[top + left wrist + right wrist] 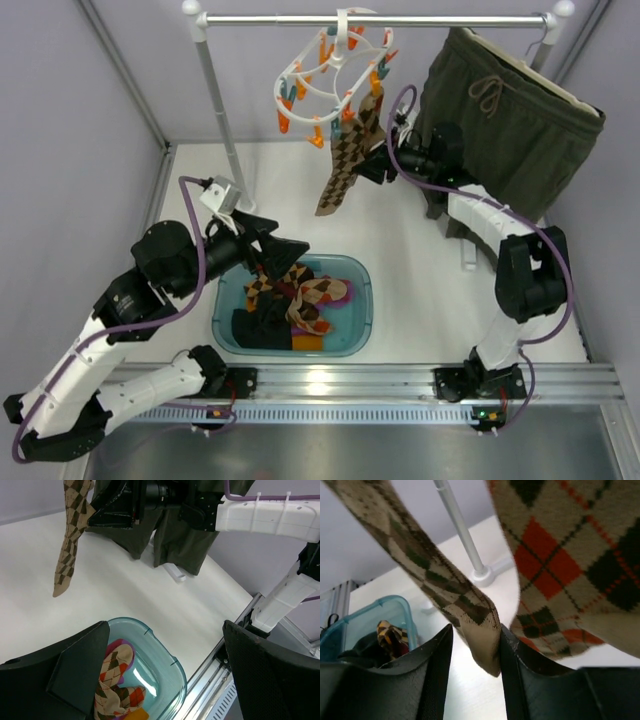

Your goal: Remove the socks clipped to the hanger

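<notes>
The white ring hanger (335,75) with orange and teal pegs hangs from the top rail. A brown argyle sock (350,160) hangs from it, also seen in the left wrist view (70,535). My right gripper (372,165) is at this sock. In the right wrist view its jaws (476,630) are open around the sock's tan end (482,640), which touches the right finger only. An orange argyle sock (560,555) hangs close beside it. My left gripper (285,255) is wide open and empty (165,680) above the teal bin (355,300), which holds several removed socks (290,300).
Large olive-green shorts (510,120) hang on the rail at the right, just behind my right arm. The rail's white upright pole (225,130) stands left of the hanger. A metal rail (330,380) runs along the table's near edge.
</notes>
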